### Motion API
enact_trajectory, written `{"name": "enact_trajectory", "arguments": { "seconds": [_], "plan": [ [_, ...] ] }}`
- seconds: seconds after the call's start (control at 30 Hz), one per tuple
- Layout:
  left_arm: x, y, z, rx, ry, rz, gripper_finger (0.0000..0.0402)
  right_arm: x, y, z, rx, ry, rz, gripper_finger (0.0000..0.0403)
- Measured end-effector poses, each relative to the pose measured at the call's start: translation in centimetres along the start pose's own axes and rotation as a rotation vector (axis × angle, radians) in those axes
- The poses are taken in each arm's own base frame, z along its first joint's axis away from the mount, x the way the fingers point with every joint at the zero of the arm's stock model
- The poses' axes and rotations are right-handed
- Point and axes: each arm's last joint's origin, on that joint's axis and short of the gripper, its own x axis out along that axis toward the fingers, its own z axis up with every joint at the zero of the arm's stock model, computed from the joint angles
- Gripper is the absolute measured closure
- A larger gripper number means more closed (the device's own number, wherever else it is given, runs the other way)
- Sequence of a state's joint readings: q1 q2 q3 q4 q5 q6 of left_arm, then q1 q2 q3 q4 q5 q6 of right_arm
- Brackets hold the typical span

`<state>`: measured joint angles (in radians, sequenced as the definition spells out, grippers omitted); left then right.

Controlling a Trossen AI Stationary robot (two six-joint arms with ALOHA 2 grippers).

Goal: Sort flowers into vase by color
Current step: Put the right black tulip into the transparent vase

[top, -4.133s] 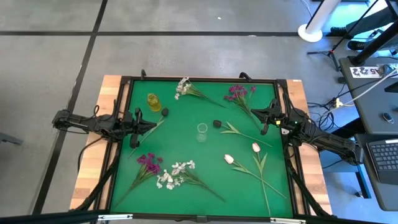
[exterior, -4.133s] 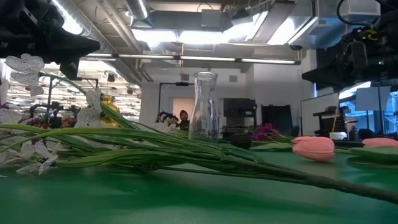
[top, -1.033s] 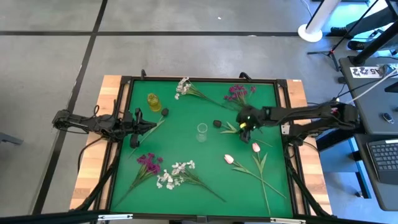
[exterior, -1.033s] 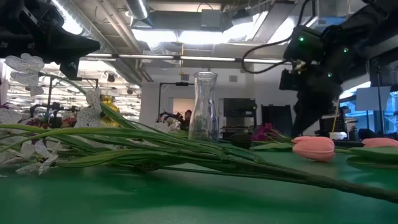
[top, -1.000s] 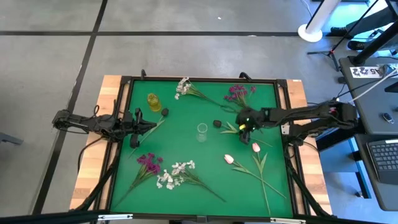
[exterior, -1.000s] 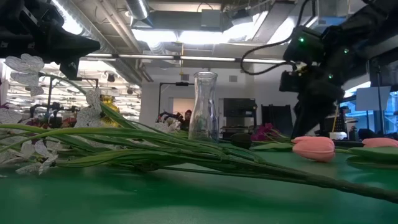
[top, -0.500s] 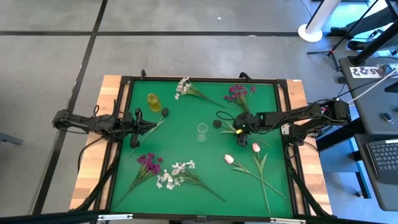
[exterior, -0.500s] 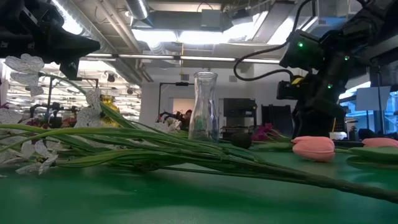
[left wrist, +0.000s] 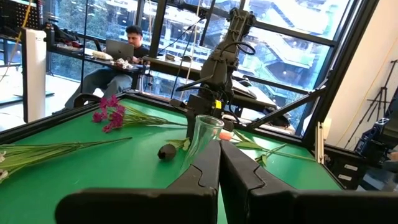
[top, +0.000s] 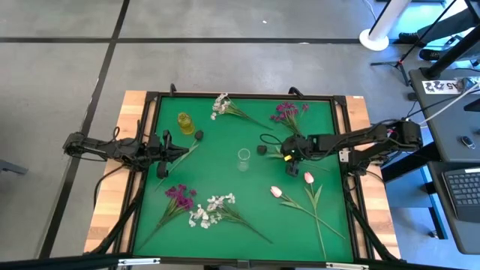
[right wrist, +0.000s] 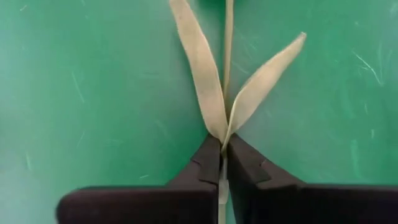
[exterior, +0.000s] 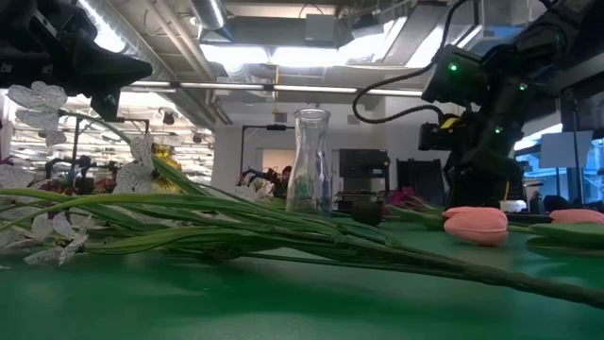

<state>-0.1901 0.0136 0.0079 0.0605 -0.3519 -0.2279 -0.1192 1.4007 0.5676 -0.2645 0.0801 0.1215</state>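
My right gripper (top: 288,156) reaches over the green mat's right half and is shut on the stem of a dark-budded flower (top: 262,148) lying on the mat beside the clear glass vase (top: 243,157). A yellow vase (top: 184,122) stands at the far left. Magenta sprays (top: 286,111) (top: 180,195), white clusters (top: 220,105) (top: 214,205) and pink tulips (top: 308,178) (top: 276,192) lie flat on the mat. My left gripper (top: 180,151) waits shut at the left edge, held level above another dark-budded flower (top: 199,135). My right gripper pinches the flower's thin stem (right wrist: 222,163) between its two fingertips (right wrist: 209,163), right at the fork where two long leaves (right wrist: 202,74) branch off. The fingers come from above, slanting down from the table's right, in line with the stem. The flower lies on the mat.
A dark raised frame (top: 240,96) borders the green mat, with wooden table edges outside it. Bare mat (top: 225,176) lies around the clear vase. A person sits at a desk beyond the table in the left wrist view (left wrist: 127,46).
My right gripper has sunk well down toward the mat, over the dark-budded flower's stem, shifting slightly toward the near edge. The flowers and vases have stayed in place.
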Motion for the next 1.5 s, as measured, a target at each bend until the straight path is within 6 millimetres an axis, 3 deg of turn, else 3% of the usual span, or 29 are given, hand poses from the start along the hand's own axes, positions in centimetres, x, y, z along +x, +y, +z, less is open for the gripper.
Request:
{"name": "enact_trajectory", "arguments": {
  "seconds": [0.23, 0.43, 0.6, 0.73, 0.87, 1.0, 1.5],
  "plan": [
    [0.0, 0.0, 0.0, 0.0, 0.0, 0.0, 0.0401, -3.4, 0.0, 4.3, -0.032, -0.09, -0.065, 0.0396],
    [0.0, 0.0, 0.0, 0.0, 0.0, 0.0, 0.0401, -9.7, -0.3, 7.9, -0.054, -0.323, -0.141, 0.0397],
    [0.0, 0.0, 0.0, 0.0, 0.0, 0.0, 0.0401, -15.8, -0.4, 9.6, -0.043, -0.76, -0.061, 0.0397],
    [0.0, 0.0, 0.0, 0.0, 0.001, 0.0, 0.0401, -18.1, 0.0, 10.0, -0.12, -1.149, 0.116, 0.0399],
    [0.0, 0.0, 0.0, 0.0, 0.001, 0.0, 0.0401, -17.8, 0.5, 9.9, -0.199, -1.433, 0.251, 0.04],
    [0.0, 0.0, 0.0, 0.0, 0.001, 0.0, 0.0401, -16.4, 0.9, 10.2, -0.247, -1.56, 0.335, 0.04],
    [0.0, 0.0, 0.0, 0.0, 0.0, 0.0, 0.0401, -10.9, 1.8, 13.0, -0.234, -1.579, 0.401, 0.04]
  ]
}}
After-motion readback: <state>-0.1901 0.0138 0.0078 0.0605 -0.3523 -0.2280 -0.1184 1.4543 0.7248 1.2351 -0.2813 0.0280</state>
